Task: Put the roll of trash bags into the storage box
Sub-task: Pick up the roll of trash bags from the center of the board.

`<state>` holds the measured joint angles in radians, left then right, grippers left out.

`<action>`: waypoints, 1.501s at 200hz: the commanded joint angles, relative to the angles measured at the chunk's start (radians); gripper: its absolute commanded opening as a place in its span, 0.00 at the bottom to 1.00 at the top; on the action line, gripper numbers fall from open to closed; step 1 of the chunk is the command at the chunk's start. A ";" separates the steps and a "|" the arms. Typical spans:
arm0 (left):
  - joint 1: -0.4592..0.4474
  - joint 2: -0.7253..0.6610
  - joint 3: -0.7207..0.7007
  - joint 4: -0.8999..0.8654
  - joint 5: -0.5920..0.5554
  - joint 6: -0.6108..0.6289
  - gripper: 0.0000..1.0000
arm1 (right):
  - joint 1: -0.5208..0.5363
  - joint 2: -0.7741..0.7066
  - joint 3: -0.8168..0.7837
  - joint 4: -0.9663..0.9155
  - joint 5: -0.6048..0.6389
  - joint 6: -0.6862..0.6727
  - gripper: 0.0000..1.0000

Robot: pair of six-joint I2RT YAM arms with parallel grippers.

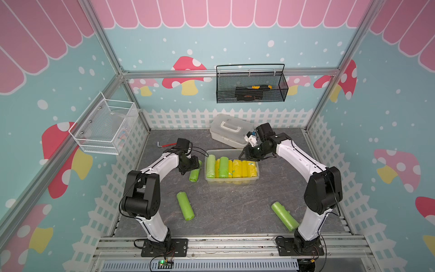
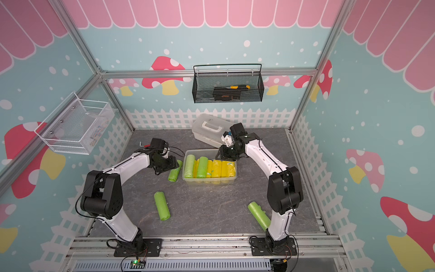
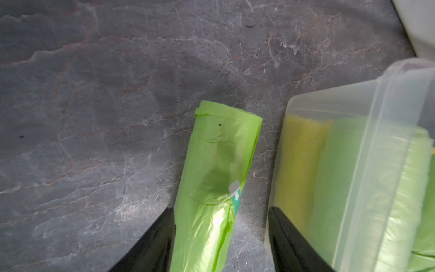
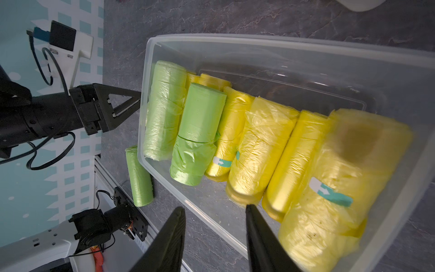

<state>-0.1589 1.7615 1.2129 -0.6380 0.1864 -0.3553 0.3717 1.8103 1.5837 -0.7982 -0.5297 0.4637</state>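
The storage box (image 1: pixel 231 181) is a clear tub at the table's middle, holding several green and yellow rolls (image 4: pixel 259 141). One green roll of trash bags (image 1: pixel 194 174) lies on the table just outside the box's left wall. My left gripper (image 1: pixel 191 168) is low over it and open. In the left wrist view the roll (image 3: pixel 219 153) runs between the fingers; one finger (image 3: pixel 162 233) is above its edge, the other stands apart by the box wall (image 3: pixel 353 179). My right gripper (image 1: pixel 244 158) hovers open over the box's far right corner, nothing between its fingers (image 4: pixel 261 235).
Two more green rolls lie on the table, one at front left (image 1: pixel 185 205) and one at front right (image 1: pixel 284 216) by the right arm's base. A white case with a handle (image 1: pixel 229 130) stands behind the box. A black mesh basket (image 1: pixel 250 86) and a white wire basket (image 1: pixel 103 127) hang on the walls.
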 commanded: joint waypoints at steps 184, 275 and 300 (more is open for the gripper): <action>-0.100 0.171 0.123 -0.109 -0.223 0.089 0.43 | -0.063 -0.117 -0.122 -0.016 -0.038 -0.050 0.45; -0.100 -0.119 0.141 -0.110 -0.184 0.036 0.37 | -0.087 -0.159 -0.154 -0.020 -0.035 -0.053 0.45; -0.113 -0.200 0.173 -0.109 -0.110 -0.003 0.38 | -0.089 -0.158 -0.150 -0.021 -0.036 -0.053 0.45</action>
<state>-0.2581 1.6348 1.3346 -0.7544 0.0029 -0.3111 0.2871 1.6783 1.4410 -0.8055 -0.5587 0.4255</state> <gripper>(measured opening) 0.444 0.447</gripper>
